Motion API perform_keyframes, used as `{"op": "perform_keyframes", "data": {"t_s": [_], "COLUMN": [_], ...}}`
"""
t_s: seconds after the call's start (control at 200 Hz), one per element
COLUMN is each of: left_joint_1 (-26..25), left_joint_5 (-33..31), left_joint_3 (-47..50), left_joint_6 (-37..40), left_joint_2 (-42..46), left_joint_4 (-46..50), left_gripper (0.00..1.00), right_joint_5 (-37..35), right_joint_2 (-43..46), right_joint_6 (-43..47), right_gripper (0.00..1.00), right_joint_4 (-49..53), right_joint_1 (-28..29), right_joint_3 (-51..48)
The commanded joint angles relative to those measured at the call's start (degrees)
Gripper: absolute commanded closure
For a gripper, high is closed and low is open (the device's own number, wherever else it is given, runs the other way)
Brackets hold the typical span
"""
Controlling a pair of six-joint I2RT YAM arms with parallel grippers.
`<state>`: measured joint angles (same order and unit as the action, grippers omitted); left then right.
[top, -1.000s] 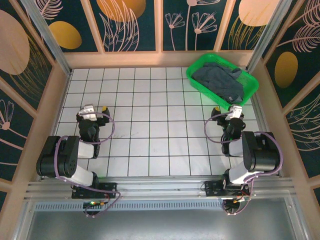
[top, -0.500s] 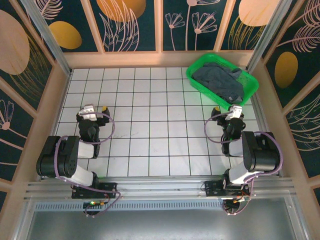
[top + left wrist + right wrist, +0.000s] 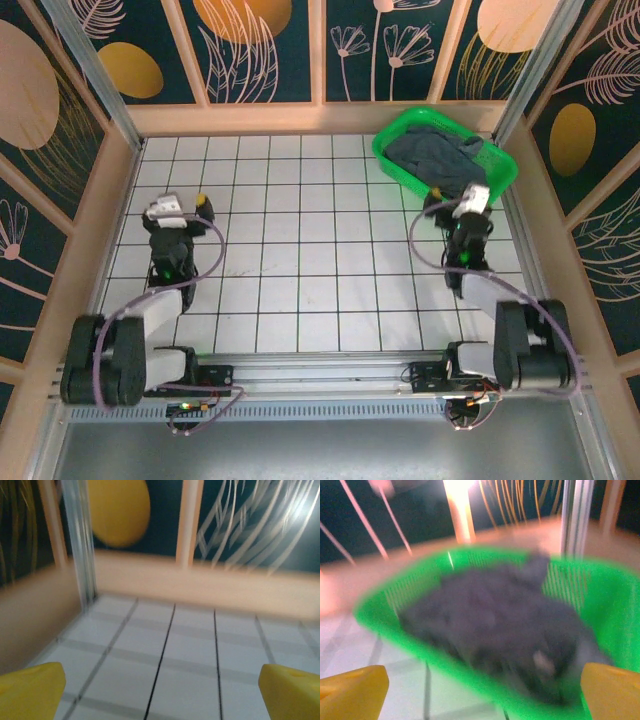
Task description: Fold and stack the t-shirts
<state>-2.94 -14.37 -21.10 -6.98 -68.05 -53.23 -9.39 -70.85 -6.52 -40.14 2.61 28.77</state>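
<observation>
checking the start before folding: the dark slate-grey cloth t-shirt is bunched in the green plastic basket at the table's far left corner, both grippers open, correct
Not the left: the green plastic basket with the dark slate-grey cloth t-shirt sits at the far right corner, as the top external view shows. The left gripper and right gripper are open.
</observation>
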Motion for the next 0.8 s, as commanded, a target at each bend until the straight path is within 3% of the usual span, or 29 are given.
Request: {"op": "perform_keyframes", "data": {"t_s": [0.0, 0.03, 0.08, 0.22, 0.33, 0.52, 0.796], "left_joint_1": [-0.7, -0.6, -0.1, 0.7, -2.4, -14.2, -24.9], "left_joint_5": [-13.1, -16.3, -17.5, 4.1, 15.0, 16.1, 19.3], "left_joint_3": [-15.6, -21.6, -27.2, -42.5, -52.6, -62.5, -59.7], "left_joint_6": [-17.6, -25.5, -31.9, -34.0, -35.4, -27.3, -27.4], "left_joint_2": [7.3, 7.3, 5.5, -4.1, -11.9, -19.2, -21.2], "left_joint_4": [25.6, 38.5, 43.7, 51.4, 57.8, 68.8, 68.2], "left_gripper": [0.01, 0.01, 0.01, 0.01, 0.01, 0.05, 0.22], "right_joint_5": [-4.9, -5.9, 4.7, 2.1, 0.6, -1.4, 1.7], "right_joint_2": [4.2, 2.7, -0.5, -13.3, -24.1, -40.8, -57.5], "right_joint_6": [-17.2, -22.1, -21.7, -24.0, -24.1, -23.2, -22.6], "right_gripper": [0.01, 0.01, 0.01, 0.16, 0.17, 0.18, 0.18], "right_joint_4": [35.1, 40.6, 43.0, 60.4, 71.0, 83.7, 87.2], "right_joint_1": [-1.1, -2.0, -5.4, -5.0, -4.3, -4.3, -4.0], "right_joint_3": [22.4, 26.6, 31.5, 50.7, 62.4, 75.4, 83.3]}}
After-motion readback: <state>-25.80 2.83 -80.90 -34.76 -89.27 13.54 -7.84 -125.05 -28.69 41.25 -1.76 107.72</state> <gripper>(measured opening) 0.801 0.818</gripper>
